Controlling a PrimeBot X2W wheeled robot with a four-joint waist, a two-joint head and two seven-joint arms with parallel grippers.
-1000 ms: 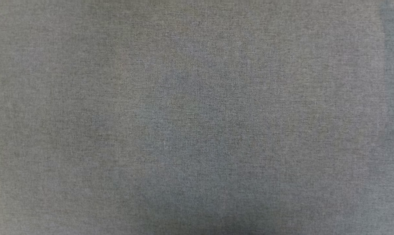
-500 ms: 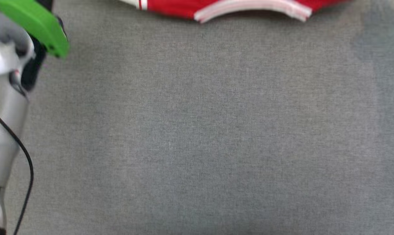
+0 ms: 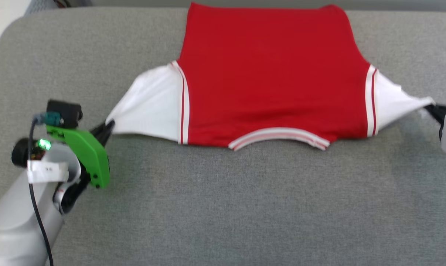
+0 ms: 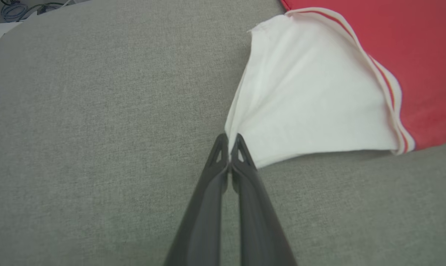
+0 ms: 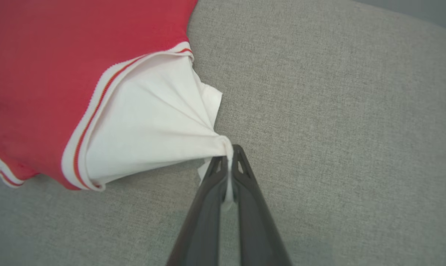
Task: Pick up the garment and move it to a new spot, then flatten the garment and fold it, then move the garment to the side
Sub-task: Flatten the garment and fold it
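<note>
1. The garment [image 3: 274, 77] lies spread on the grey cloth surface [image 3: 223, 207], toward 12 o'clock in the head view. Its plain red face is up, and its striped collar [image 3: 278, 137] sits on the 6 o'clock edge, nearest the robot.
2. The left gripper [image 4: 229, 142], at 9 o'clock of the shirt, has its fingers pinched tight on the tip of the white left sleeve [image 3: 152, 105].
3. The right gripper [image 5: 228, 153], at 3 o'clock, is clamped the same way on the right sleeve [image 3: 392, 98], with white cloth bunched between its fingers.
4. Both sleeves draw out to points toward the grippers. The hold looks meant to stretch the shirt sideways and take out wrinkles, so I judge this to be the flattening step, with folding not yet begun.
5. The surface is woven grey fabric with a rounded corner at 10 o'clock.
6. Beyond that corner are a white surface and loose cables [image 4: 16, 9].
</note>
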